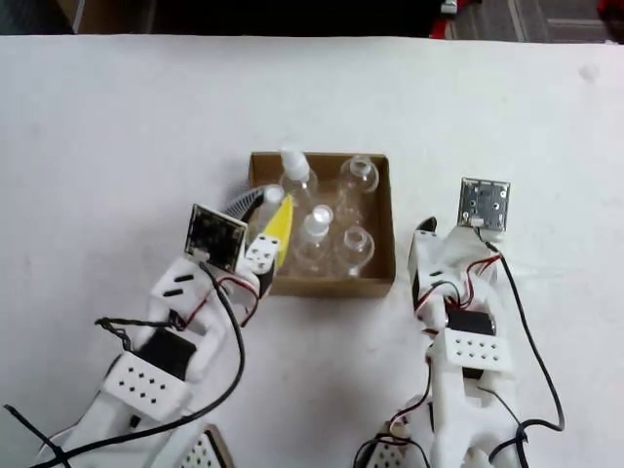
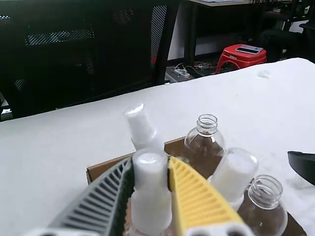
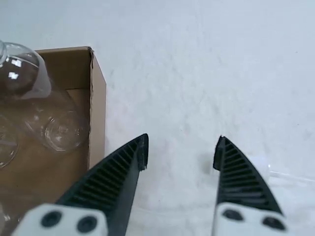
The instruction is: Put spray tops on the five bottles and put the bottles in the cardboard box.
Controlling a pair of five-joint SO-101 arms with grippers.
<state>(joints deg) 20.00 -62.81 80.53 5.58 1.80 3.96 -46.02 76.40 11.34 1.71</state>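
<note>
Spray top (image 2: 150, 206) sits clamped in left pincer (image 2: 149, 167) inside cardboard box (image 3: 97, 98), probably to seat it. Right pincer (image 3: 179, 147) hangs apart over bench (image 3: 221, 59).

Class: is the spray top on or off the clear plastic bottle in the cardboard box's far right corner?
Off. The clear plastic bottle shows a bare open neck, no white top.
</note>
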